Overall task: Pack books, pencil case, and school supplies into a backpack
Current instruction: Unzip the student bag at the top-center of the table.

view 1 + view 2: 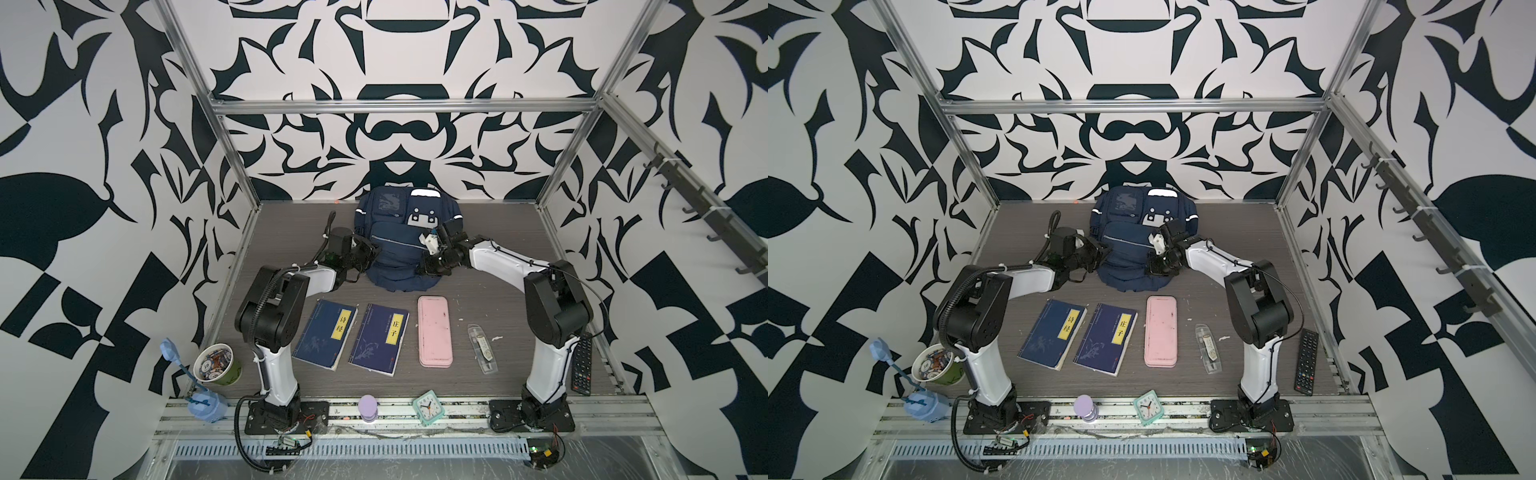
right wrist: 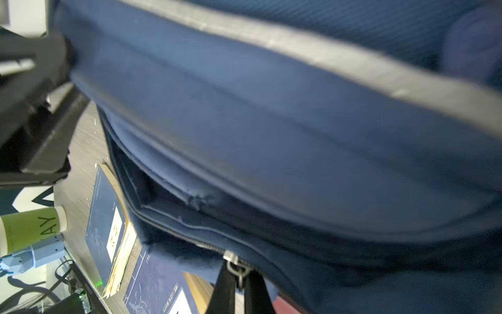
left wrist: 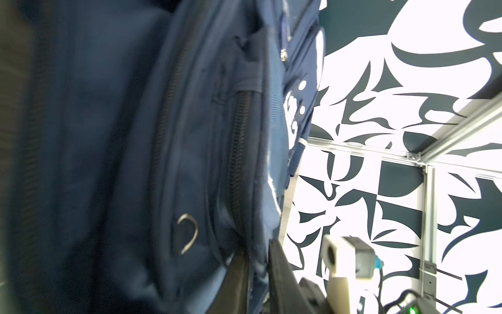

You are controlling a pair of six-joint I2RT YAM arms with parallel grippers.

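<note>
The backpack (image 1: 390,257) is slumped at the far middle of the counter (image 1: 498,249), and both arms are on it.

The right hand (image 2: 237,274) is low on the backpack's right side. In the right wrist view its two dark fingers (image 2: 221,293) are squeezed together on the little silver zip pull (image 2: 235,265) at the end of a zipper, so that one's clamped on the pull.

The left hand (image 1: 372,249) is pushed up against the backpack's left side. In the left wrist view its fingers (image 3: 282,277) sit only a narrow gap apart with a fold of the blue fabric between them. It's blurry though, and I honestly can't tell if it's gripping that fold or just sitting around it.

The stuff to pack is lying flat in a row on the near side of the backpack, none of it touching the bag:
- **Left book** (image 1: 325,334) sits toward the backpack's left.
- **Right book** (image 1: 379,338) is just beside it, roughly in line with the backpack's middle.
- **Pink pencil case** (image 1: 435,331) is in line with the backpack's right edge.
- **Clear packet** (image 1: 481,347) of supplies lies further out past that edge.

Other bits:
- A black remote (image 1: 582,363) is well off to the backpack's right.
- A teal clock (image 1: 428,407) stands on the rail, well to the near side of the backpack.
</note>
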